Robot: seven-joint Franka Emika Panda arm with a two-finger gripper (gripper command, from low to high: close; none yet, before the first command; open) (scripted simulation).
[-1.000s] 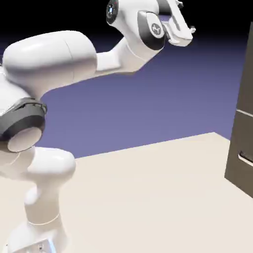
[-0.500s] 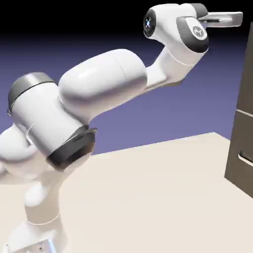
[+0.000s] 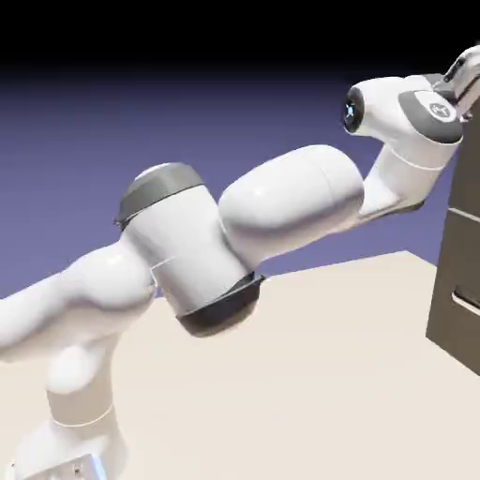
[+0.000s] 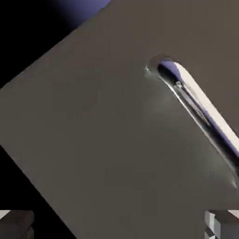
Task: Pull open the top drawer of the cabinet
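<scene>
While one white arm (image 3: 291, 202) spans the exterior view, one cabinet (image 3: 457, 281) stands at that view's right edge, dark grey-brown. One pale seam crosses the part of its front that shows, and below it sits one short pale bar handle (image 3: 466, 301), lower than the fingers. One pale tabletop (image 3: 262, 375) lies beneath arm and cabinet, against a blue-violet backdrop (image 3: 56, 159) that darkens to black above. The top drawer (image 4: 107, 130) is ahead of the fingers, its plain panel tilted in the hand view. One shiny bar handle (image 4: 200, 105) slants across it, above the right fingertip in that view and apart from both. The gripper (image 4: 119, 225) has two grey fingertips, spread wide with nothing between them. Nothing visible stands between fingers and handle.
</scene>
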